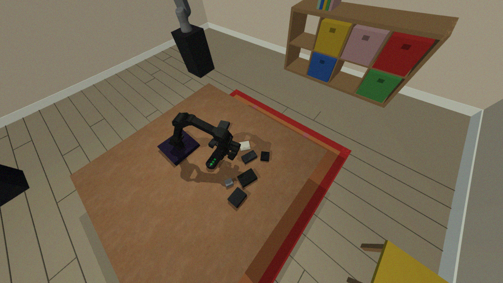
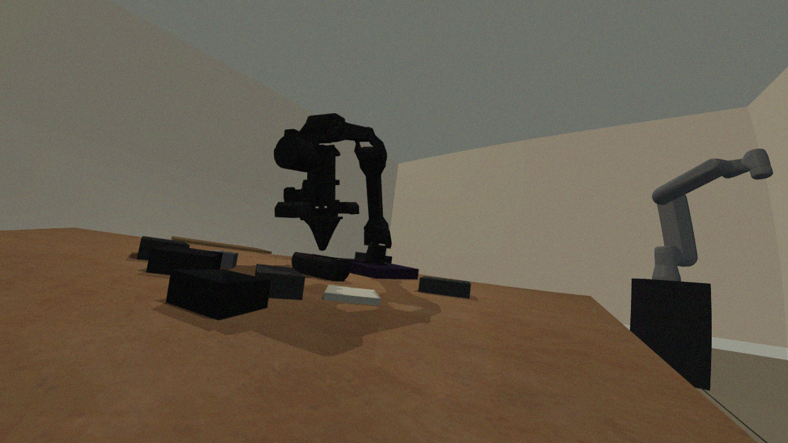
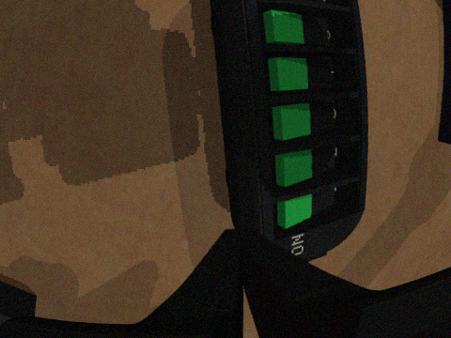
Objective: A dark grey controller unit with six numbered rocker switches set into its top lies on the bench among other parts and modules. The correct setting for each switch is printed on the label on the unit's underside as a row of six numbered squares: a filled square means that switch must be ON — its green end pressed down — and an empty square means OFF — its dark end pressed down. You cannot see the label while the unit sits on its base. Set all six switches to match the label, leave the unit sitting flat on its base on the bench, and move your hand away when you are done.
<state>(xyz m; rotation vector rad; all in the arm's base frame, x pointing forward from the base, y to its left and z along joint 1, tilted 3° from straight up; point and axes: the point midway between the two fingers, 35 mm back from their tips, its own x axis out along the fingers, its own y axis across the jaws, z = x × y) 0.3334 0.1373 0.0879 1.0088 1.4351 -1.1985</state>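
Note:
The dark grey controller unit [image 1: 211, 165] [image 2: 320, 267] [image 3: 236, 117] sits on its base on the bench, switches up. In the wrist view its row runs from the top edge down to the ON mark [image 3: 298, 244]; several green switch ends show on the left side, and the one nearest the mark [image 3: 296, 211] looks brightest. The dark ends are too dim to judge the settings surely. The far end is cut off, and the underside label is hidden. My gripper [image 2: 322, 248] [image 3: 237, 240] is shut and empty, pointing down above the unit, with a gap beneath the tips in the exterior view.
A white module [image 1: 245, 145] [image 2: 352, 295], a dark grey module [image 1: 249, 157] and a small black block [image 1: 265, 156] [image 2: 217, 295] lie beyond the unit. A black module [image 1: 247, 177], a grey cube [image 1: 228, 182] and another dark module [image 1: 237, 197] lie to one side. Another dark module [image 2: 444, 287] lies opposite.

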